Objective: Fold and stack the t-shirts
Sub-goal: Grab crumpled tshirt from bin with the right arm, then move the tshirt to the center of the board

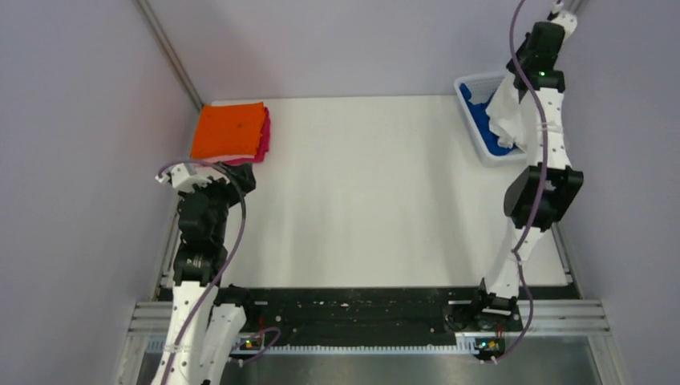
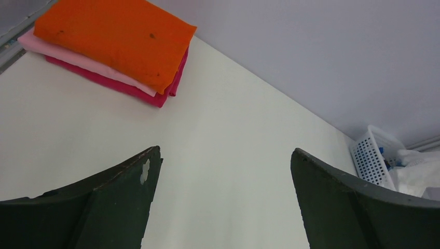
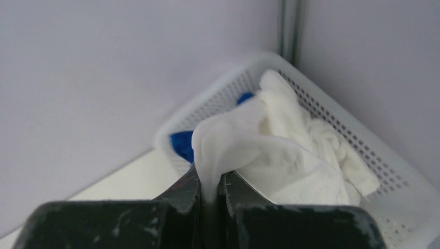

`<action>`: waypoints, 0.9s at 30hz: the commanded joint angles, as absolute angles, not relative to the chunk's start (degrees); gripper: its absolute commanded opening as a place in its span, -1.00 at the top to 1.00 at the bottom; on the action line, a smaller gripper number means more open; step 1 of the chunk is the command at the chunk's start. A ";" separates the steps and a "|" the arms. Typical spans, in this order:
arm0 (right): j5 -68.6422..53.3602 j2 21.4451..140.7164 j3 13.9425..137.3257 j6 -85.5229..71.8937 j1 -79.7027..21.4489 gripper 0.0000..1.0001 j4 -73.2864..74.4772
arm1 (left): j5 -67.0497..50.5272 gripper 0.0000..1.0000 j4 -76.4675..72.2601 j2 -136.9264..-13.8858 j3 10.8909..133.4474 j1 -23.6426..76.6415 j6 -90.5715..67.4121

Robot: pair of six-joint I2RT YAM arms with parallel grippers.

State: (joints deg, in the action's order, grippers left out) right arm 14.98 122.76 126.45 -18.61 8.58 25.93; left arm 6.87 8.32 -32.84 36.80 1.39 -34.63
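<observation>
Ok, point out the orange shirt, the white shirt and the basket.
orange shirt (image 2: 114, 36), left wrist view, middle of its top face.
white shirt (image 3: 290, 155), right wrist view, bunched cloth at its middle.
basket (image 2: 371, 160), left wrist view, mesh side wall.

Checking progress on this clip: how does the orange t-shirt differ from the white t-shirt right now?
The orange t-shirt lies folded flat; the white t-shirt is crumpled. The orange one tops the pink t-shirt in a stack at the far left of the table; the white one is partly in the basket at the far right. The orange one is untouched; the white one is pinched by the right gripper. Both are cloth tees.
</observation>
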 commanded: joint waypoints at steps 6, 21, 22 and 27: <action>-22.93 95.96 124.85 -18.26 -7.28 1.00 18.34 | 3.08 -0.98 11.77 -30.55 36.85 1.32 -37.20; -20.58 84.74 108.53 -17.20 -25.19 1.00 14.40 | 1.79 -0.98 19.09 -29.99 37.60 1.36 -40.10; -16.77 82.08 103.52 -16.85 -25.18 1.00 14.23 | 1.92 -0.98 19.18 -30.04 37.30 1.36 -40.40; 2.04 69.93 73.40 -21.95 -19.96 1.00 14.15 | 1.32 -0.98 19.48 -32.59 35.67 1.41 -41.19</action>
